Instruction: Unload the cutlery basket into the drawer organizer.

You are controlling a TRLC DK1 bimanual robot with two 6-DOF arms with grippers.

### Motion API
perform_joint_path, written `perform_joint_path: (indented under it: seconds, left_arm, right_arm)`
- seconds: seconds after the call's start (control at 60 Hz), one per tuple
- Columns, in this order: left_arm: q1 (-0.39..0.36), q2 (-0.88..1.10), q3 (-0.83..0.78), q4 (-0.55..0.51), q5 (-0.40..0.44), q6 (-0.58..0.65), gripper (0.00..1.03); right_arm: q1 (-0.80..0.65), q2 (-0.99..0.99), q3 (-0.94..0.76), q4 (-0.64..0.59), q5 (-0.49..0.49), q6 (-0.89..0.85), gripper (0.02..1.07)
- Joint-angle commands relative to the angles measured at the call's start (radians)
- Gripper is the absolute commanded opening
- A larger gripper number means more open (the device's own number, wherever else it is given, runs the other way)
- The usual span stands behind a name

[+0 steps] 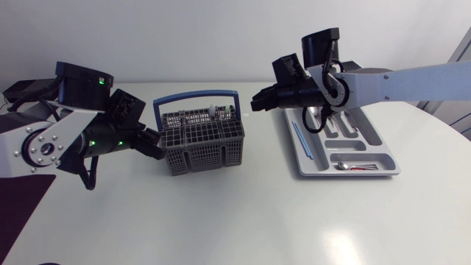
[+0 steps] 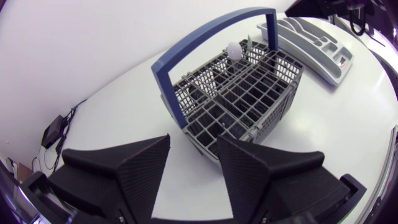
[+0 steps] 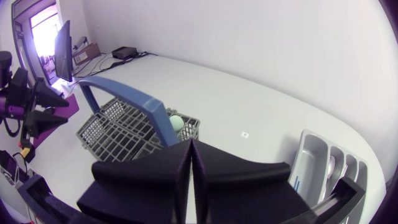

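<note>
The grey cutlery basket (image 1: 202, 143) with its blue handle (image 1: 195, 98) stands mid-table. A pale utensil end (image 2: 234, 51) sticks up from its far compartments. My left gripper (image 1: 156, 144) is at the basket's left side and open. In the left wrist view the basket's near corner (image 2: 205, 134) lies just ahead of the spread fingertips (image 2: 194, 163), which hold nothing. My right gripper (image 1: 257, 99) hovers shut and empty between the basket and the grey drawer organizer (image 1: 383, 151). From the right wrist view the gripper (image 3: 189, 155) is to the right of the basket (image 3: 118, 134).
The organizer holds a blue-handled piece (image 1: 302, 140) in its left slot, a red-marked piece (image 1: 360, 168) in its front slot and silver cutlery in the middle slots. A dark mat (image 1: 22, 202) lies at the table's left edge. White tabletop fills the front.
</note>
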Motion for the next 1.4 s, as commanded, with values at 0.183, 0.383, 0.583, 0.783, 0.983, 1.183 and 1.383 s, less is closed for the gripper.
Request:
perform_joint_path:
  seconds: [0.183, 0.383, 0.583, 0.783, 0.983, 1.183, 1.383]
  left_arm:
    - [0.004, -0.042, -0.057, -0.053, -0.007, 0.027, 0.84]
    - [0.000, -0.042, -0.095, -0.067, -0.004, 0.031, 0.84]
    - [-0.002, -0.023, -0.115, -0.067, 0.013, 0.040, 0.84]
    - [0.021, 0.009, -0.134, -0.066, 0.015, 0.059, 0.83]
    - [0.033, 0.035, -0.134, -0.063, 0.026, 0.068, 0.84]
    - [0.052, 0.122, -0.108, -0.021, 0.026, 0.066, 0.84]
    - [0.112, 0.148, -0.089, 0.008, 0.030, 0.091, 0.84]
  right_arm:
    - [-0.002, 0.097, 0.119, 0.012, -0.088, 0.018, 0.53]
    - [-0.002, 0.082, 0.109, 0.009, -0.143, -0.021, 0.56]
    - [-0.027, 0.143, 0.163, 0.020, -0.117, -0.019, 0.56]
    - [-0.033, 0.125, 0.152, 0.006, -0.203, -0.039, 0.56]
    - [-0.028, 0.209, 0.235, 0.003, -0.131, -0.040, 0.56]
    - [-0.002, 0.280, 0.333, -0.082, -0.191, -0.073, 0.56]
    - [0.006, 0.183, 0.200, -0.128, -0.272, -0.149, 0.56]
